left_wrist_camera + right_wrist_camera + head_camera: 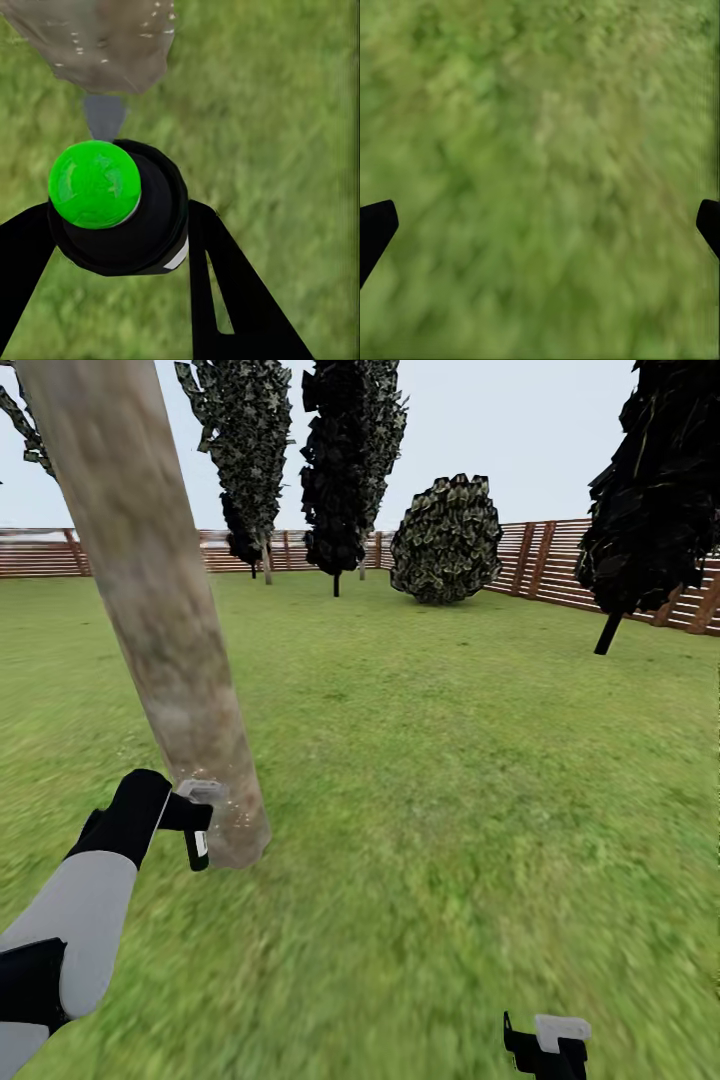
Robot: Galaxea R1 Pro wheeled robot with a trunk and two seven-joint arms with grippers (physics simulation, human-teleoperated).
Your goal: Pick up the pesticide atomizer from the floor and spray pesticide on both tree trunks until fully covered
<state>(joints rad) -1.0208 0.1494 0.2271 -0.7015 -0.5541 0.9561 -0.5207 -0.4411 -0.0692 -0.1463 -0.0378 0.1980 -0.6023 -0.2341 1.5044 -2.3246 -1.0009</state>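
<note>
My left gripper [120,247] is pinching the pesticide atomizer [124,214], with one black finger [22,262] on each side of it. The atomizer is a round black bottle with a shiny bright green ball on top and a small grey nozzle pointing at the tree trunk [97,45]. In my head view the left gripper [195,825] sits low down, right beside the foot of the trunk [150,590], and the clear tip of the gripper [203,792] is just next to the bark. The trunk is thick, smooth and round like a pole. It is pale grey-brown with blotchy patches, and it leans. Small pale specks dot the bark near the nozzle. The lawn [450,760] is soft, blurry green grass all around. My right gripper [540,225] hangs over bare grass with its two black fingertips [375,229] spread far apart and nothing between them. It shows low in my head view [545,1045] too, well apart from the trunk. Far back stands a reddish-brown fence [540,555] made of flat wooden slats. Near it are a round, bumpy dark bush [447,540] and tall, narrow dark trees [335,460] with rough, blocky leaves.
</note>
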